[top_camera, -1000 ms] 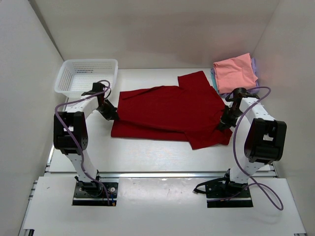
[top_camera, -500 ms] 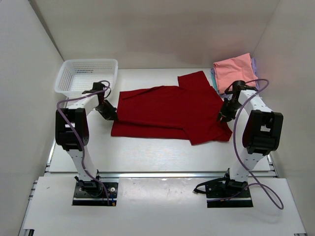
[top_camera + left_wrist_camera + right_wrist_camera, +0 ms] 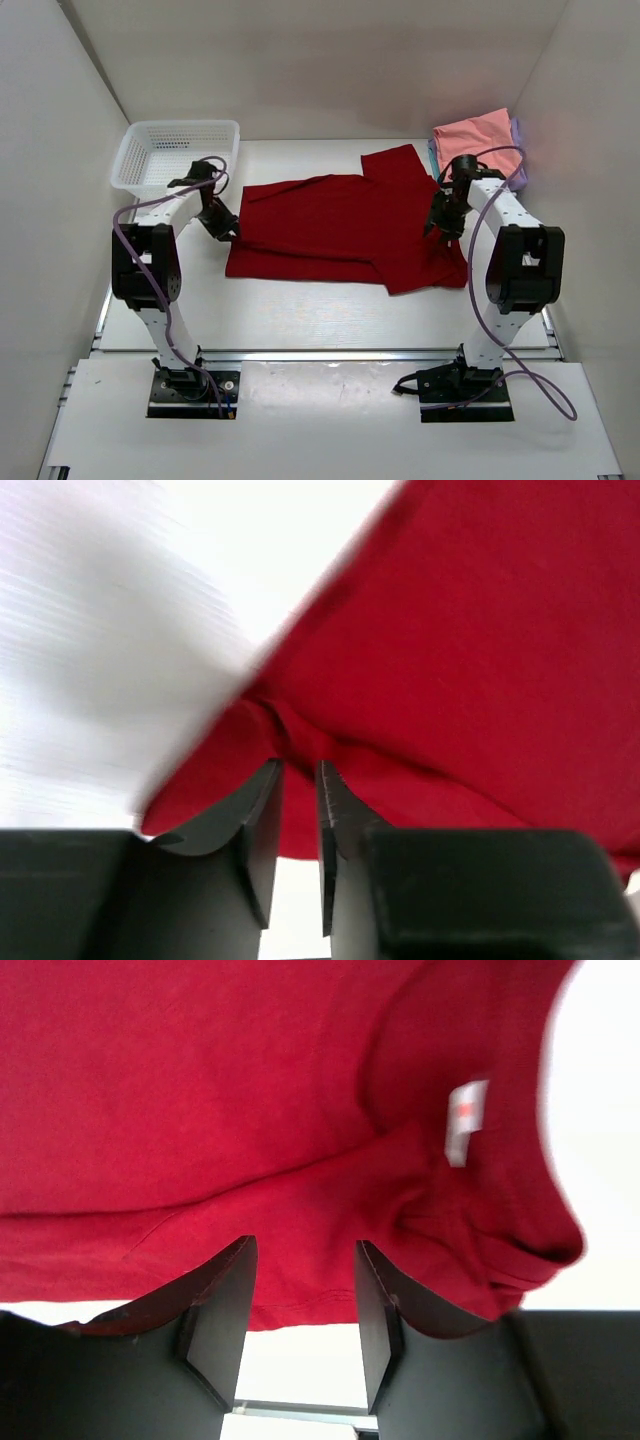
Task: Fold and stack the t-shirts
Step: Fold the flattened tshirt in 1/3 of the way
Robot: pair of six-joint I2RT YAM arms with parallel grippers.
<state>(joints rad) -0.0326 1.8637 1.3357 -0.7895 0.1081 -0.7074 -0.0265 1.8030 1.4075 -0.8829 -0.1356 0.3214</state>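
Observation:
A large dark red t-shirt (image 3: 340, 225) lies spread across the middle of the table, partly folded, with one sleeve pointing to the back. My left gripper (image 3: 224, 227) is at its left edge. In the left wrist view the gripper (image 3: 300, 766) has its jaws almost together above the shirt (image 3: 450, 630), holding nothing. My right gripper (image 3: 438, 220) hovers over the shirt's right part, open and empty. In the right wrist view the gripper (image 3: 305, 1245) has red cloth (image 3: 200, 1090) and a white neck tag (image 3: 462, 1120) beyond it. A folded salmon pink shirt (image 3: 480, 145) tops a stack at the back right.
A white mesh basket (image 3: 185, 127) stands at the back left, just behind my left arm. Lavender (image 3: 520, 170) and teal (image 3: 433, 155) edges show under the salmon square. White walls close in the table on three sides.
My right gripper has moved back and left from the shirt's front right corner to over its right part. My left gripper has barely moved. The shirt's front right corner lies flatter.

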